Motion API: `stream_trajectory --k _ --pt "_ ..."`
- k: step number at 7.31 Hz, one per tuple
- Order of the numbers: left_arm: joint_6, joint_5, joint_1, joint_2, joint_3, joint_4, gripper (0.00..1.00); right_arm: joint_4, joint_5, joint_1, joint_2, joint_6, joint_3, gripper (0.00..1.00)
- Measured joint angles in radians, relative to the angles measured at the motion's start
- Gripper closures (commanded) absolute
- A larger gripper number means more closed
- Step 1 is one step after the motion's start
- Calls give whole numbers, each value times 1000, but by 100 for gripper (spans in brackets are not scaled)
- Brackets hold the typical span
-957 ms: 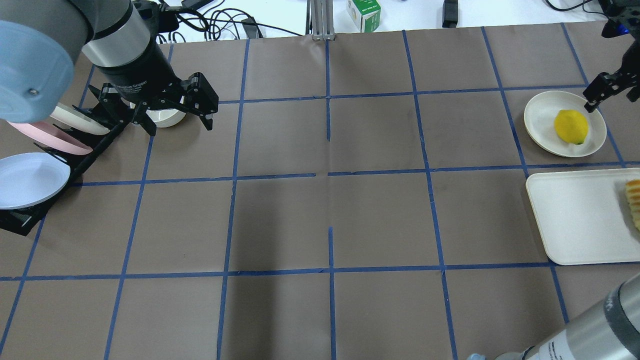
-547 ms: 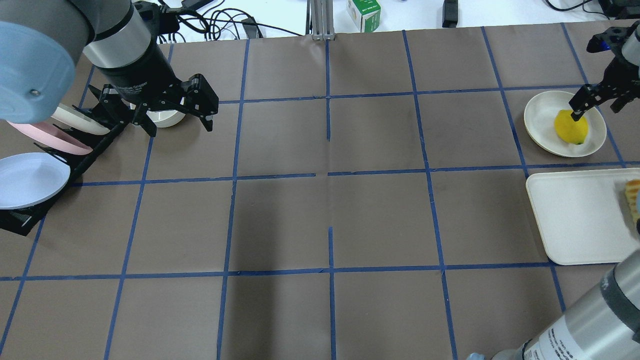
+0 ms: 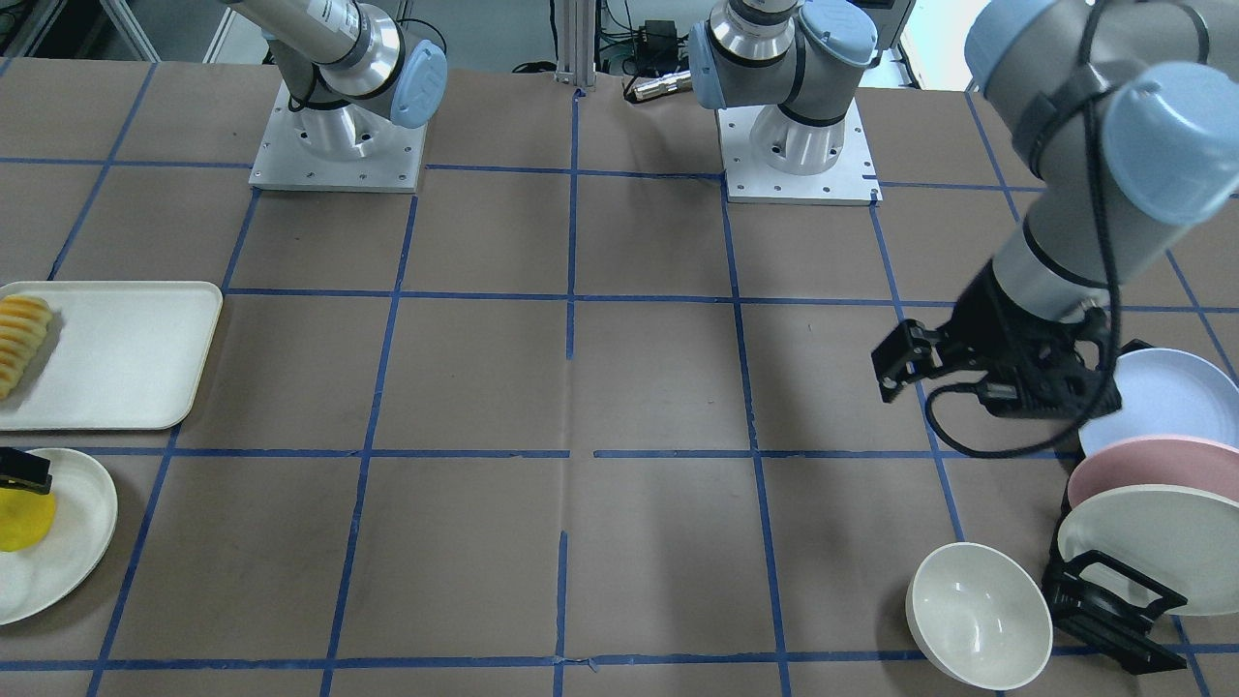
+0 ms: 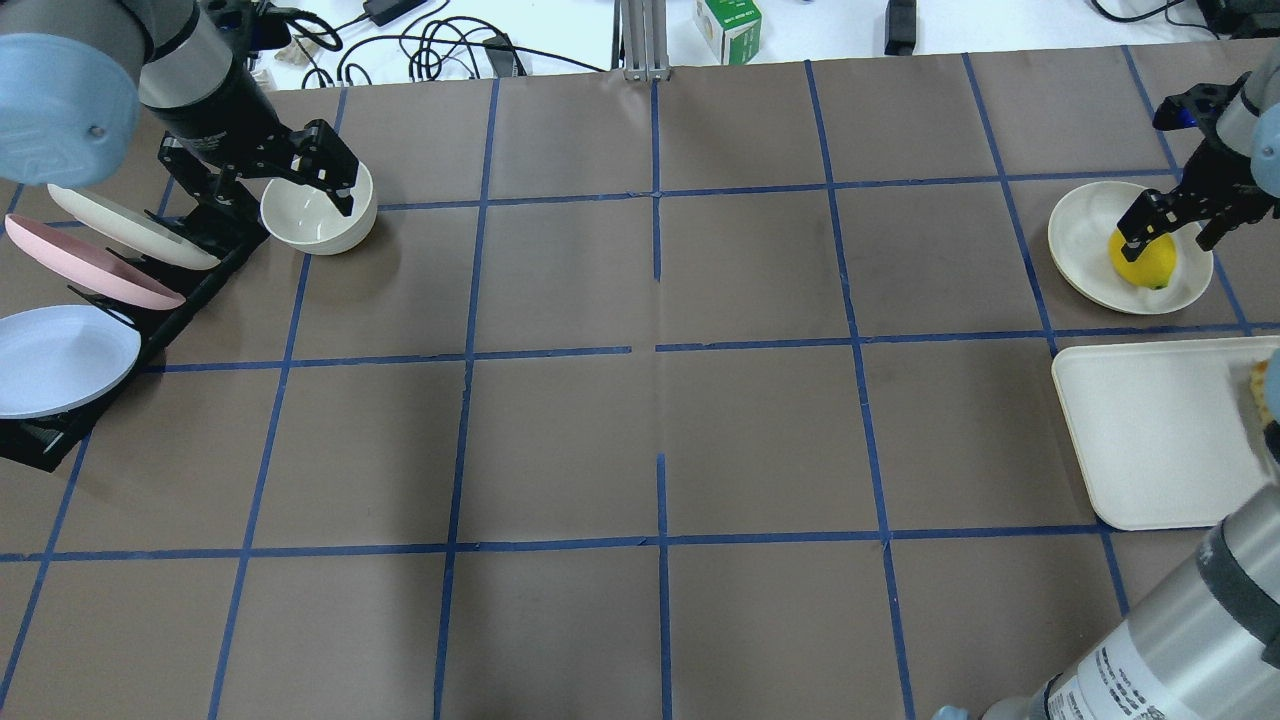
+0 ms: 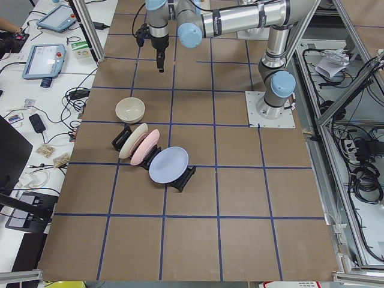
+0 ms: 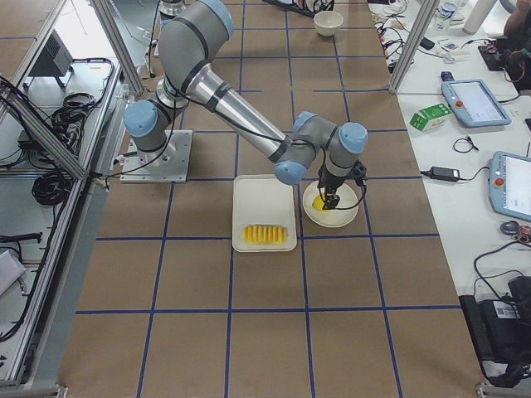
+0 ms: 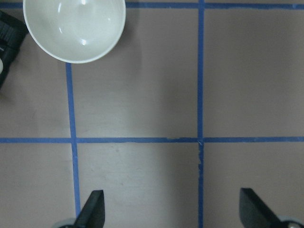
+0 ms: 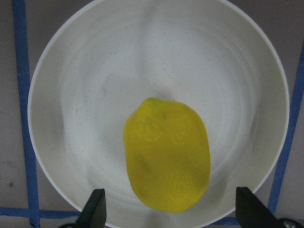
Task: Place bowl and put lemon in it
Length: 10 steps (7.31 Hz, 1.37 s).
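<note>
Bowl [image 3: 978, 615]: deep, round, glossy off-white.

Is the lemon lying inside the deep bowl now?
No, the lemon lies on the shallow plate, while the bowl stands empty far from it.

Table [image 4: 660, 420]: flat brown paper surface, blue tape [image 4: 655, 350] grid of squares across it. Directly on it:

- Off-white bowl [image 4: 310, 222], upright, mouth up, near the far edge of the table from the robot, at its left end.
- Black dish rack [image 3: 1123, 634], just beside the bowl; can't tell if they touch.
- Shallow cream plate [image 4: 1085, 225], at the opposite end from the bowl, well apart.
- Cream rectangular tray [image 4: 1150, 430], also at the end opposite the bowl, just beside the plate on the robot's side.
- Two metal base plates [image 3: 334, 160] [image 3: 799, 174], along the edge opposite the bowl's.
</note>
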<state>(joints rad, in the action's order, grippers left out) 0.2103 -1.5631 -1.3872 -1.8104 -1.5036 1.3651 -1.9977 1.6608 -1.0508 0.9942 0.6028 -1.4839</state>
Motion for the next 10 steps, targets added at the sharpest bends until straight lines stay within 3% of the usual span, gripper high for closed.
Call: stream_trajectory --k 2,3,4,6,7,10 --pt "121 -21 52 -170 134 -62 0 -3 -9 0 -17 -6 2 5" --pt "159 -26 77 -250 191 -83 0 -6 -9 0 -27 -7 5 17" --pt "187 -28 99 -316 224 -113 0 -8 -9 0 -36 -7 10 36" --pt "199 -25 117 -410 251 -171 0 -11 -9 0 -40 -8 14 94" --pt "197 -23 121 -446 264 -184 0 -9 -10 0 -38 -8 17 100" --pt "189 -20 125 -503 301 -189 0 1 1 -1 1 -9 28 100"
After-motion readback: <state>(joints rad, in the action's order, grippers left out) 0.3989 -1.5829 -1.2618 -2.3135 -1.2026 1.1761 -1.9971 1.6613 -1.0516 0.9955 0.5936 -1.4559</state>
